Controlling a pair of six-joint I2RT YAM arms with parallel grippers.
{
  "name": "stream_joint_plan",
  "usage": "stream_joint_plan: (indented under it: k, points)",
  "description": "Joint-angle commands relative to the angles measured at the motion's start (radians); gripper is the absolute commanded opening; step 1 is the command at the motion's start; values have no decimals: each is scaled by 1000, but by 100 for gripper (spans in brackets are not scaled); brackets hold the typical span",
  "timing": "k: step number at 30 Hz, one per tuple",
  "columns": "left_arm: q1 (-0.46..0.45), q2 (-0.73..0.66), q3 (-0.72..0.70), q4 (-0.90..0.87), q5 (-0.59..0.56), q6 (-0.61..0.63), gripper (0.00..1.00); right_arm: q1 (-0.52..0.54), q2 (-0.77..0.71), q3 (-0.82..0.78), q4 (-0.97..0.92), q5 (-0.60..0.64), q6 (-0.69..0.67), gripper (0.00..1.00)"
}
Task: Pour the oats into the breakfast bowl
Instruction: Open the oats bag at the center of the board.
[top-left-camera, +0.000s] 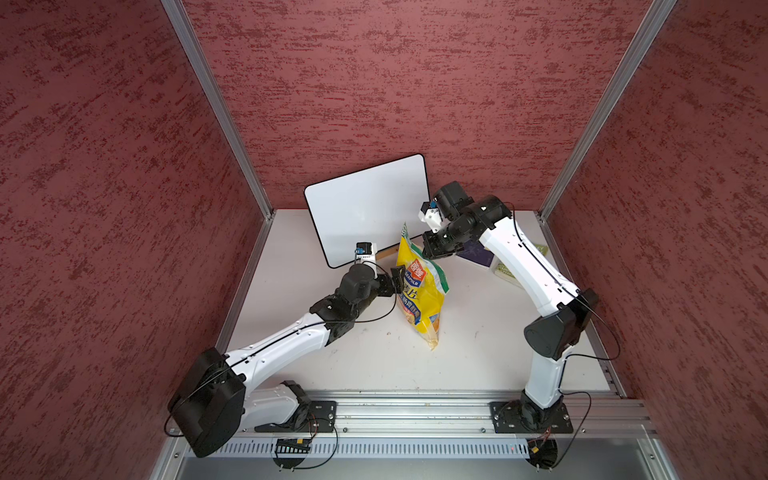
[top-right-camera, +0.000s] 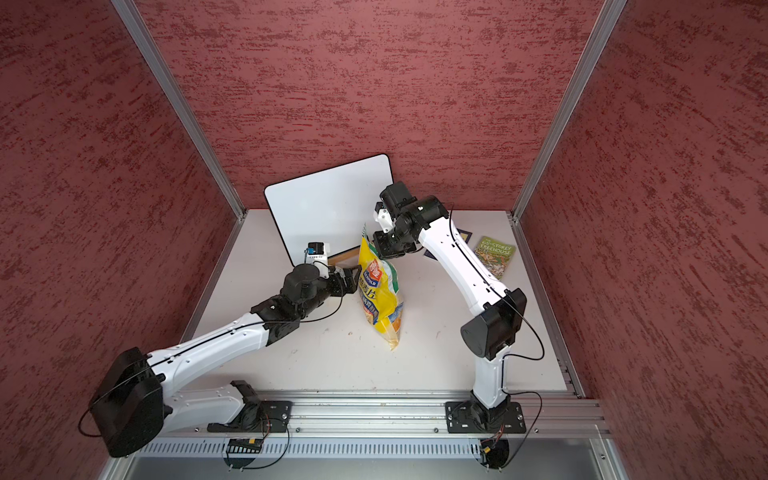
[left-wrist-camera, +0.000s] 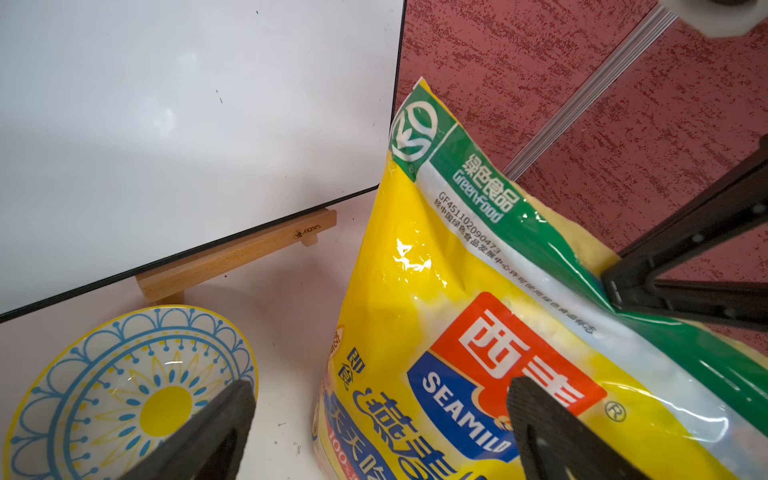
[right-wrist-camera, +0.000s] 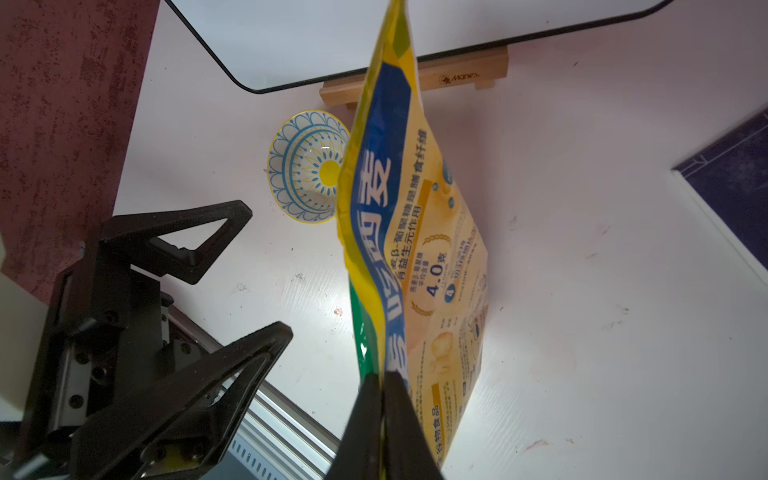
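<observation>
The yellow oats bag (top-left-camera: 419, 291) (top-right-camera: 380, 291) stands upright mid-table, and no loose oats show. My right gripper (top-left-camera: 430, 249) (right-wrist-camera: 381, 378) is shut on the bag's green-white top edge, and its fingers (left-wrist-camera: 623, 282) pinch that band. My left gripper (top-left-camera: 397, 280) (left-wrist-camera: 380, 395) is open and sits a little short of the bag's (left-wrist-camera: 478, 311) left face by the red logo. The breakfast bowl (left-wrist-camera: 104, 374) (right-wrist-camera: 307, 166) stands empty on the table behind the bag (right-wrist-camera: 415, 249), near the left gripper (right-wrist-camera: 257, 270). The left arm hides the bowl in both top views.
A whiteboard (top-left-camera: 365, 208) leans on a wooden stand (left-wrist-camera: 232, 257) at the back. Two books lie at the right, a green one (top-right-camera: 494, 255) and a dark blue one (right-wrist-camera: 735, 166). Red walls close three sides, and an aluminium rail (top-left-camera: 415, 407) runs along the front.
</observation>
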Motion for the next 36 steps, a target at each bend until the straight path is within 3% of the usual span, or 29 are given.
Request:
stream_joint_plan:
  k: [1,7,13,19,28,36]
  points:
    - [-7,-48,46,-29,12,-67,100,12,-8,-27,5,-30,7,0]
    - [-9,-57,118,-117,99,-270,100,12,-73,-129,107,-86,57,0]
    - [-21,10,128,-49,183,-434,95,11,-143,-244,207,-74,113,0]
    - [-32,63,114,46,208,-470,77,9,-178,-282,252,-32,141,0]
    - [-48,113,119,132,198,-482,73,8,-182,-280,235,-24,127,0]
    - [-47,151,132,130,164,-473,56,9,-184,-281,241,-30,126,0]
